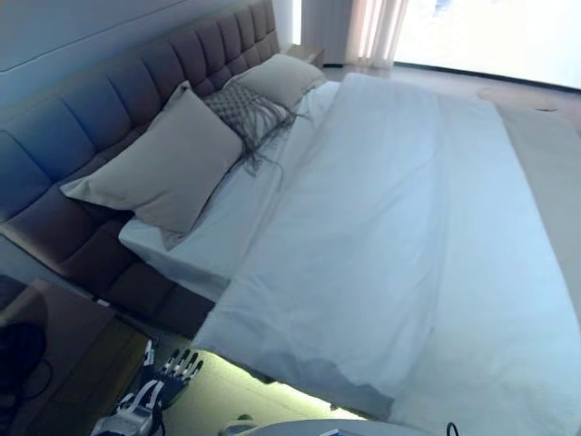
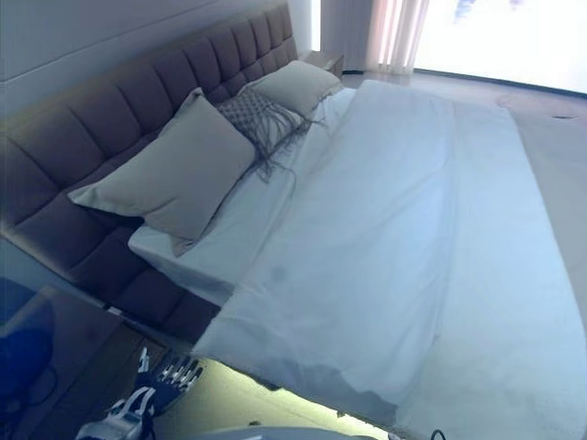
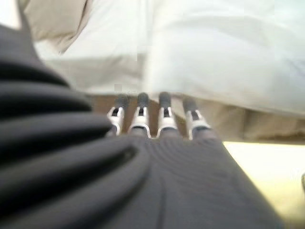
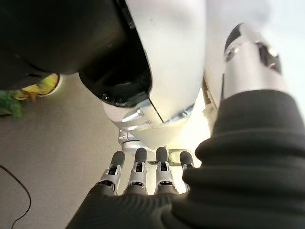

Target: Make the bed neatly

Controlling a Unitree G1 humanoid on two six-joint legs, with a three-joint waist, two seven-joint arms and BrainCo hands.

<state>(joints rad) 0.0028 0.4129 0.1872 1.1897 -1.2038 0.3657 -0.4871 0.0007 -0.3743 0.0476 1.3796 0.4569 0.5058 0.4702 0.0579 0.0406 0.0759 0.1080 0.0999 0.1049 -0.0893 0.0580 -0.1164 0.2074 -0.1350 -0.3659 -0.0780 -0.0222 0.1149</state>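
Access along the near side of the bed [image 1: 172, 313] is open: a strip of lit floor [image 1: 227, 395] runs below the duvet [image 1: 399, 245] edge, where the left hand [image 1: 172, 371] hangs with fingers straight, apart from the bedding. The duvet top lies flat and unobstructed. At the headboard [image 1: 109, 100], three pillows [image 1: 168, 159] crowd the sheet (the middle one fringed). A nightstand [image 1: 64, 354] bounds the floor strip.

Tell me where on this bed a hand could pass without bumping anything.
The white duvet is bare across its whole width. A bare strip of sheet lies between it and the pillows. Crowded: large pillow, fringed cushion and far pillow along the headboard.
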